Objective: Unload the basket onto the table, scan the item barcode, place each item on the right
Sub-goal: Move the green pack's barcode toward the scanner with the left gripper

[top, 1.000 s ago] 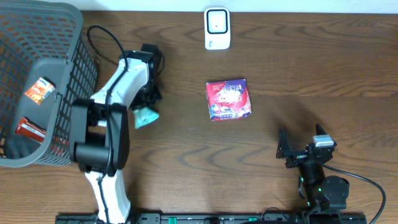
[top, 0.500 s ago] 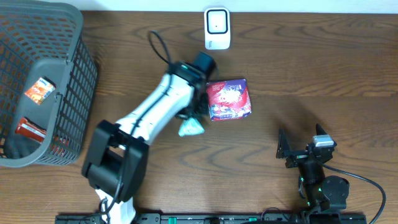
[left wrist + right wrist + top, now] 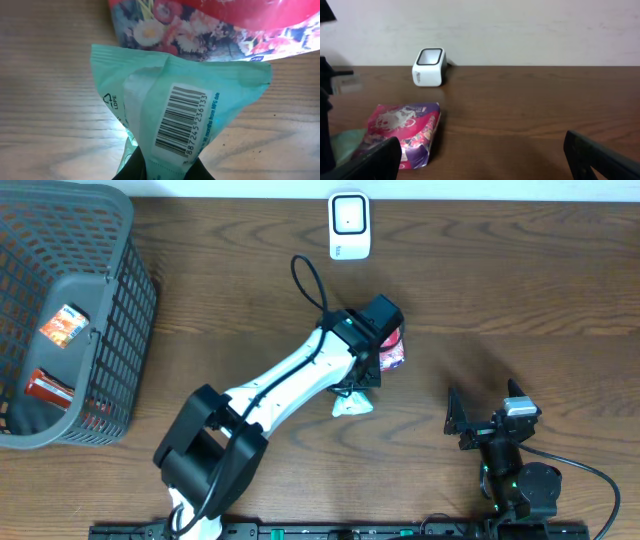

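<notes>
Mint-green packet (image 3: pixel 180 115) pinched at one end between the pressed-together fingers of the left hand (image 3: pixel 362 375), black barcode (image 3: pixel 180 122) facing the left wrist camera. Held over the brown wooden worktop (image 3: pixel 520 290) just beside a pink flowered packet (image 3: pixel 392 350); touching or not, cannot tell. Well apart at the far edge, a small white scanner (image 3: pixel 349 225), upright, its dark window facing forward. At the far left, a grey mesh basket (image 3: pixel 120 330), holding an orange packet (image 3: pixel 63 323) near its middle and a red packet (image 3: pixel 45 388) lower down, the two lying apart. Right hand (image 3: pixel 487 420) low at the near right corner, fingers spread wide around nothing.
</notes>
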Robot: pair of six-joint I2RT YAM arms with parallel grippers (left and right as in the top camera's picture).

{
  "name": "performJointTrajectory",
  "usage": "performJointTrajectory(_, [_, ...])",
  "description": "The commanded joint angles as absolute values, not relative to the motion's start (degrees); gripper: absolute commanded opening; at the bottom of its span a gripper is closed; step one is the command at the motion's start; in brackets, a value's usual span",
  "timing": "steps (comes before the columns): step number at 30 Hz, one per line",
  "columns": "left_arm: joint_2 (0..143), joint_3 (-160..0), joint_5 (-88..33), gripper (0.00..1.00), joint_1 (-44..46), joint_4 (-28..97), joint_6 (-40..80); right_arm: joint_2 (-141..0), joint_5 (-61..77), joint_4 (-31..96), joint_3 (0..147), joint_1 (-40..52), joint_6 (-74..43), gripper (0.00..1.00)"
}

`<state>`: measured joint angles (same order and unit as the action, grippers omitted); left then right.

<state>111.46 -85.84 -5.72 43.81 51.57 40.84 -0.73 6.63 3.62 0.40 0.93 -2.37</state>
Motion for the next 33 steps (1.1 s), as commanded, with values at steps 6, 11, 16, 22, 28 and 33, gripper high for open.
performJointTrajectory(6, [119.5,-85.5,-3.4,0.07,43.8,45.2,41.0,-0.5,7.0,3.9,0.4,1.2,-2.9,0.99])
performJointTrajectory(11, [120.5,-85.5,3.3,0.07,43.8,39.0,33.1,-0.5,7.0,3.9,0.4,1.2,-2.9,0.99])
performJointTrajectory(16, [120.5,-86.3,7.1,0.07,43.5,36.6,31.5,-0.5,7.0,3.9,0.4,1.2,-2.9,0.99])
performJointTrajectory(22, [119.2,-88.5,7.2,0.07,43.4,39.8,31.5,-0.5,7.0,3.9,0.4,1.2,-2.9,0.99])
performJointTrajectory(28, [111.5,-89.1,15.0,0.07,41.2,43.0,30.9,-0.5,7.0,3.9,0.4,1.2,-2.9,0.99])
performJointTrajectory(33, [107.1,-89.1,21.7,0.07,35.9,39.0,26.1,-0.5,7.0,3.9,0.4,1.2,-2.9,0.99])
